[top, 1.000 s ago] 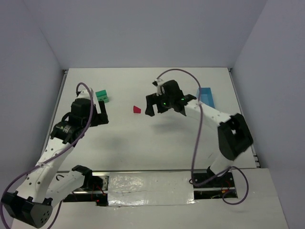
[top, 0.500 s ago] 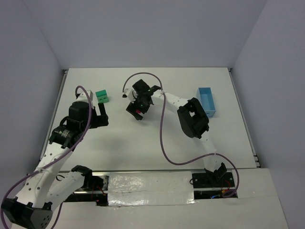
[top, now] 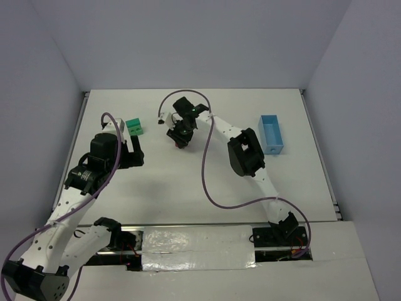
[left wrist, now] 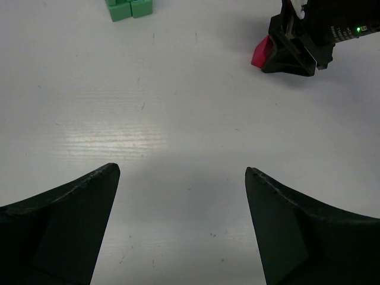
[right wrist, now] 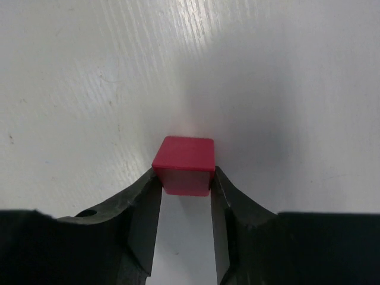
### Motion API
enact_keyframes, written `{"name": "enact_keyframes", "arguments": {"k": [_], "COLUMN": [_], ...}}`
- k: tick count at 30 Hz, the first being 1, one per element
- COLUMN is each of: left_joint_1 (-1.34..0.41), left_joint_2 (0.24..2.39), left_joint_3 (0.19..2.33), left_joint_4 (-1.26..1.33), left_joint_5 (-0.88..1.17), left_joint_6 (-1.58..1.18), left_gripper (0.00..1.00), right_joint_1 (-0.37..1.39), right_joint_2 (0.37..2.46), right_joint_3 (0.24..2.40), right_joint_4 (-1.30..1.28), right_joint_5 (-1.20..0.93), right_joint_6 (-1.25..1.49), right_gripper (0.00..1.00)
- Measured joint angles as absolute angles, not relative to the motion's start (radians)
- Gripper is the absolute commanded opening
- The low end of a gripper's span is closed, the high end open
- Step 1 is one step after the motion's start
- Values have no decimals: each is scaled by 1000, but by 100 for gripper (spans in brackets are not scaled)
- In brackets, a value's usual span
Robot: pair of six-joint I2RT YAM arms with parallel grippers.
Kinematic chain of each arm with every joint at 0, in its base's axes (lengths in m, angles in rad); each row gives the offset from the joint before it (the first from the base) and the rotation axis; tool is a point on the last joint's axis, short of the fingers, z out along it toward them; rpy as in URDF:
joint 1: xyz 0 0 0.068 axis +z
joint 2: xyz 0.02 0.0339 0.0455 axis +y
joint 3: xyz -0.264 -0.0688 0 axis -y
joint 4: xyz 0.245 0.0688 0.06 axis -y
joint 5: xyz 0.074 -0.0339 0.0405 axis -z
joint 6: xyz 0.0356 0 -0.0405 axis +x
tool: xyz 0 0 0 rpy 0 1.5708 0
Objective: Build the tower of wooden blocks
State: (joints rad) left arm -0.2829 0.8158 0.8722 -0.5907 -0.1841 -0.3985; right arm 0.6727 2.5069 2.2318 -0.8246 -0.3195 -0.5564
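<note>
A small red roof-shaped block (right wrist: 183, 155) lies on the white table near the middle back, and my right gripper (right wrist: 184, 178) is shut on it, one finger pressed to each side. From above, the right gripper (top: 180, 139) covers most of the block. The left wrist view shows the red block (left wrist: 260, 52) poking out of the right gripper's black fingers (left wrist: 291, 56). Green blocks (top: 134, 127) sit together at the back left, seen also as green blocks (left wrist: 129, 8) at the top edge of the left wrist view. My left gripper (top: 136, 152) hovers just in front of them, open and empty, left gripper (left wrist: 181, 169).
A light-blue oblong tray (top: 263, 135) stands at the back right. The right arm stretches from its base at the near right across the table's middle. Grey walls close in the table on three sides.
My right arm swung left from beside the blue tray to the red block, and its jaws closed onto the block. The left arm has hardly moved.
</note>
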Motion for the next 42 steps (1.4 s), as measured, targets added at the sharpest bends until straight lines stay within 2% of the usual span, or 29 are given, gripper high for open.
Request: {"name": "enact_keyframes", "arguments": {"k": [3, 7, 12, 15, 18, 20, 23, 26, 32, 37, 42], "left_joint_1": [-283, -283, -282, -279, -284, -303, -359, -445, -620, -717, -747], "left_joint_2": [817, 817, 815, 805, 791, 777, 765, 780, 857, 899, 942], "left_joint_3": [872, 872, 871, 859, 839, 827, 825, 836, 883, 917, 928], "left_joint_4": [-590, -589, -560, -507, -418, -332, -200, -59, 149, 171, 205], "left_joint_5": [-177, -173, -91, 106, 355, 484, 577, 620, 620, 561, 543], "left_joint_6": [-394, -392, -379, -358, -352, -384, -453, -527, -622, -632, -633], "left_gripper": [99, 99, 100, 100, 100, 100, 100, 100, 98, 91, 85], "right_joint_1": [667, 663, 652, 628, 584, 556, 551, 560, 559, 559, 559], "right_joint_2": [2505, 2448, 2223, 1970, 1657, 1477, 1283, 1189, 1079, 954, 916], "right_joint_3": [2224, 2120, 1785, 1515, 1250, 1118, 942, 790, 636, 613, 612], "right_joint_4": [-824, -778, -633, -440, -152, 57, 376, 650, 852, 907, 940], "right_joint_5": [-343, -381, -479, -596, -721, -774, -824, -860, -890, -907, -925], "right_joint_6": [-570, -572, -474, -328, -96, 70, 315, 523, 744, 793, 814], "right_gripper": [18, 13, 8, 7, 6, 2, 0, 0, 0, 0, 0]}}
